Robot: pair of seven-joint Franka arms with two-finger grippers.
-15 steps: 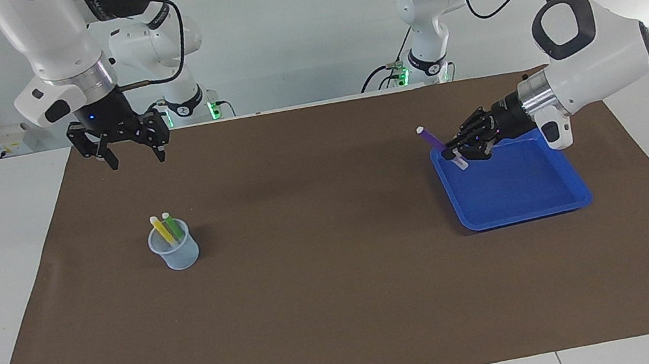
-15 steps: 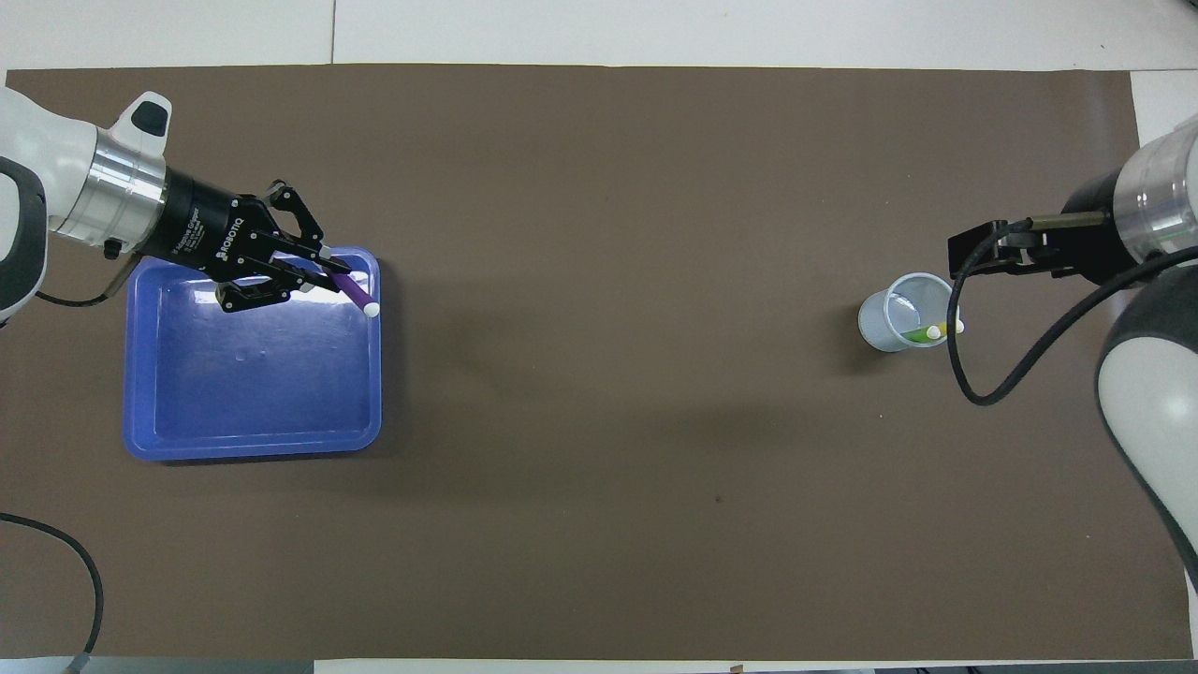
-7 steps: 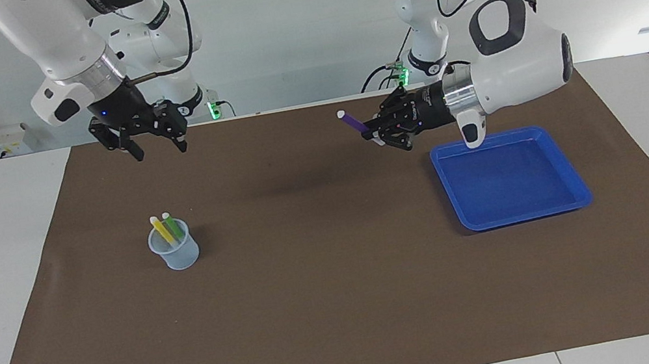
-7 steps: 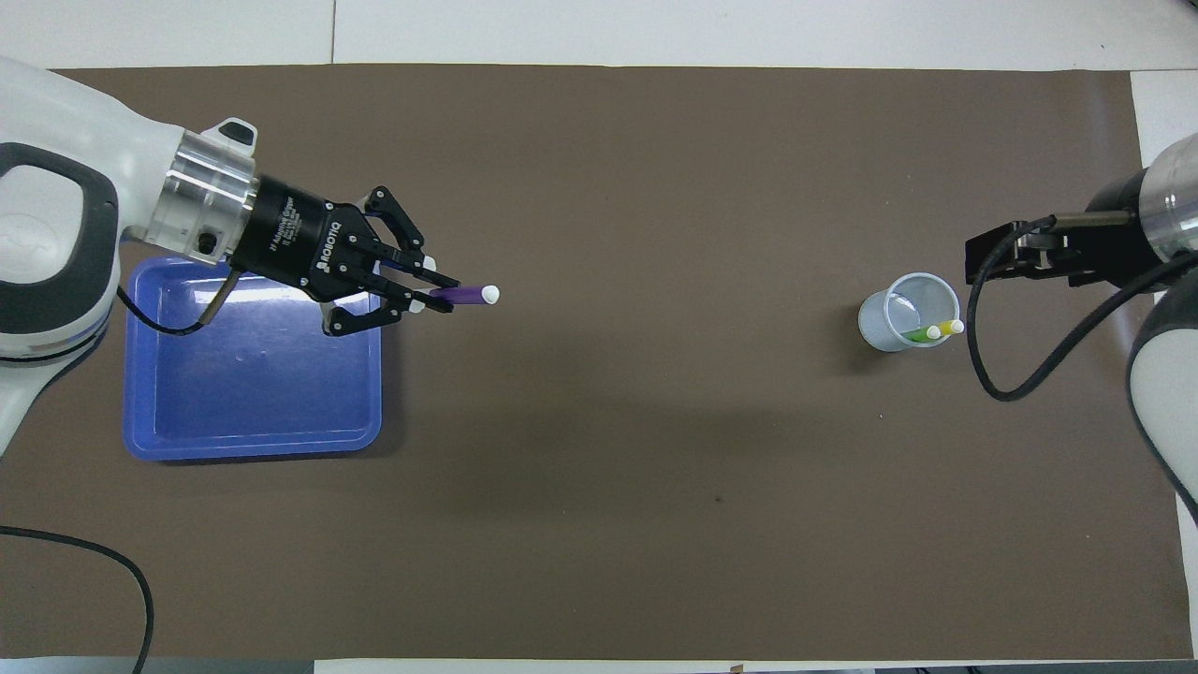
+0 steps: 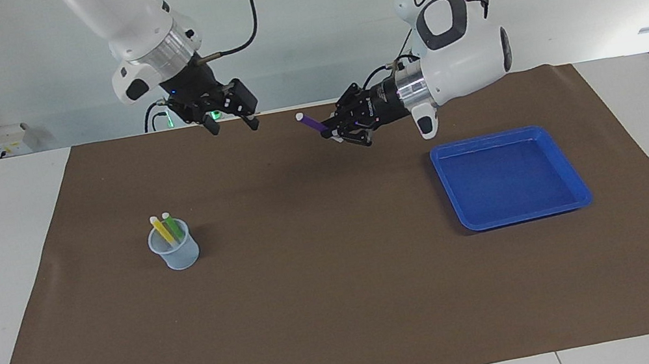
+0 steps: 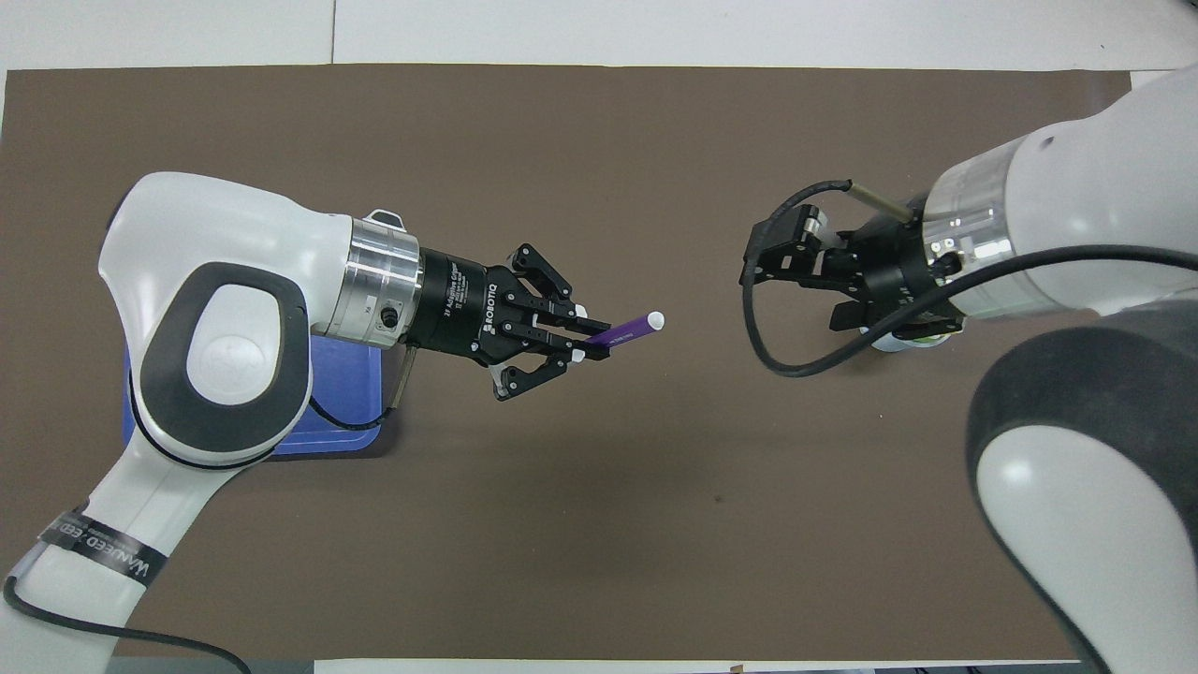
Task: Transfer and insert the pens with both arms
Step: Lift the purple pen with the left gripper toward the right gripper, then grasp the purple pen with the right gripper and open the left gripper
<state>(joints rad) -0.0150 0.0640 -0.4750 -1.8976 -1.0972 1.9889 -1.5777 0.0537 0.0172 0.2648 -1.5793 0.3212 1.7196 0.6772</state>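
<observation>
My left gripper (image 5: 331,131) (image 6: 582,343) is shut on the purple pen (image 5: 312,122) (image 6: 628,328) and holds it up over the middle of the brown mat. The pen's whitish tip points toward the right gripper. My right gripper (image 5: 231,123) (image 6: 791,298) hangs open a short gap from that tip, with nothing in it. The yellow pen (image 5: 160,230) and the green pen (image 5: 173,226) stand in a clear cup (image 5: 175,249) toward the right arm's end. From above, the right gripper covers most of the cup.
An empty blue tray (image 5: 510,178) (image 6: 337,398) lies toward the left arm's end, partly under the left arm in the overhead view. The brown mat (image 5: 346,310) covers most of the white table.
The left gripper lifted the purple pen off the tray and carried it to the table's middle. The right gripper, still open, swung from near the cup to meet it.
</observation>
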